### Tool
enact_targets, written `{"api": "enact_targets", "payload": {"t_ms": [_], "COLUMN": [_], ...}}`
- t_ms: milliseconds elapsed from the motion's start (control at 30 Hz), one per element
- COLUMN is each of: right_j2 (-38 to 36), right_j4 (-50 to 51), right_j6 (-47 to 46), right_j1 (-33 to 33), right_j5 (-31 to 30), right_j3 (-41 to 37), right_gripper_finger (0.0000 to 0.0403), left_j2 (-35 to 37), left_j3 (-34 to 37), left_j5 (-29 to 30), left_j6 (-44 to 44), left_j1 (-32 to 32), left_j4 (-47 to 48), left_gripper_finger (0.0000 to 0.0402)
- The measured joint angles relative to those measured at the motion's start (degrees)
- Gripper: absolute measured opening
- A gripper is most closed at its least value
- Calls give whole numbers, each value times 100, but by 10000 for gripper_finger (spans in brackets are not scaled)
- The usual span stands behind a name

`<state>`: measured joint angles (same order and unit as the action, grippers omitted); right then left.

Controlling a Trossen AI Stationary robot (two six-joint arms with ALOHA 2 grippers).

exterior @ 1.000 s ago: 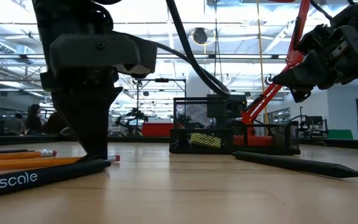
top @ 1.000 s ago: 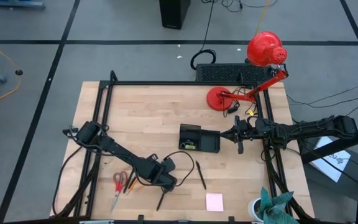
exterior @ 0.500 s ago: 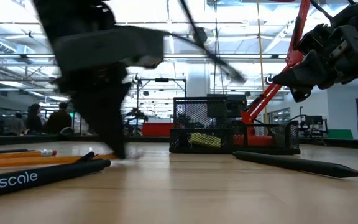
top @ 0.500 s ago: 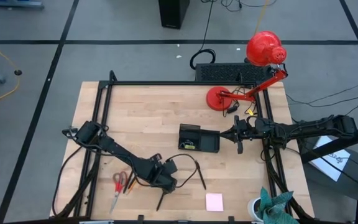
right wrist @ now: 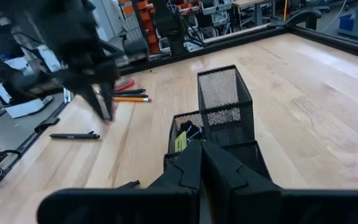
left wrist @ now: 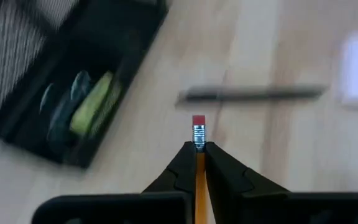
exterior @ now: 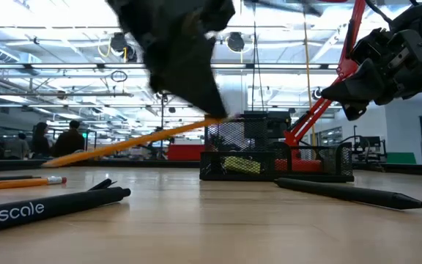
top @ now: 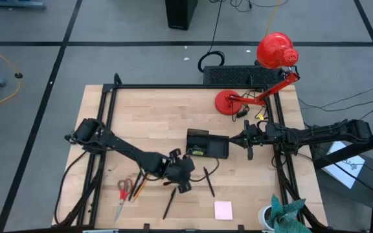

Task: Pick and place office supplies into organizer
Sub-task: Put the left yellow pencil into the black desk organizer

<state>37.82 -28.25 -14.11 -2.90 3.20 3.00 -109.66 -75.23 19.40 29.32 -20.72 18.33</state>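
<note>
I count two orange wooden pencils [exterior: 138, 139] and four thin black plastic pens [exterior: 350, 194]. I see only one pair of red-handled scissors [top: 123, 193], one pale pink square sticky-note pad [top: 223, 210] and one black wire-mesh organizer tray [exterior: 321, 165]. Inside it I can count one small yellow-green piece [exterior: 240, 166]. There is one red desk lamp [top: 276, 52].

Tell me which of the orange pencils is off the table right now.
The orange pencil clamped in the left gripper, hanging tilted above the wood with its eraser end forward. The other pencil lies flat on the table near the red-handled scissors.
</note>
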Motion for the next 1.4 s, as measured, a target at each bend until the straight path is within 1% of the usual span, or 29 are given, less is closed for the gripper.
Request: {"api": "enact_targets", "payload": {"t_ms": [100, 167, 233, 367, 467, 633, 733, 867, 967, 1133, 1233, 1333, 1400], "right_j2": [23, 27, 34, 47, 61, 97, 99, 99, 99, 117, 117, 122, 128], "right_j4": [-34, -10, -25, -53, -36, -59, -64, -61, -59, -58, -49, -23, 17], "right_j6": [20, 22, 22, 22, 22, 22, 22, 22, 22, 22, 23, 24, 22], "right_j1": [0, 0, 0, 0, 0, 0, 0, 0, 0, 0, 0, 0, 0], "right_j5": [-4, -2, -8, -8, -10, -11, -12, -13, -13, -14, -15, -15, -15], "right_j3": [-2, 0, -1, 0, 0, 0, -2, 0, -2, 0, -2, 0, -2], "right_gripper_finger": [4, 4, 4, 4, 4, 4, 4, 4, 4, 4, 4, 4, 4], "left_j2": [181, 272, 449, 866, 1152, 1427, 1417, 1310, 1178, 937, 700, 545, 448], "left_j3": [-7, -23, -7, -16, -18, -22, -27, -27, -27, -31, -29, -27, -27], "left_j5": [-6, -19, -30, -49, -277, -948, -1396, -1999, -2480, -3020, -3152, -3435, -3517], "left_j6": [-478, -813, -1120, -1712, -2182, -2914, -3383, -4003, -4224, -4258, -4255, -4100, -4058], "left_j1": [152, 285, 416, 717, 944, 1312, 1527, 1792, 1994, 2346, 2523, 2669, 2711], "left_j4": [-220, -576, -604, -1064, -1452, -2141, -2402, -2704, -2985, -3393, -3523, -3474, -3478], "left_gripper_finger": [29, 28, 23, 11, 8, 20, 21, 12, 9, 14, 6, 3, 8]}}
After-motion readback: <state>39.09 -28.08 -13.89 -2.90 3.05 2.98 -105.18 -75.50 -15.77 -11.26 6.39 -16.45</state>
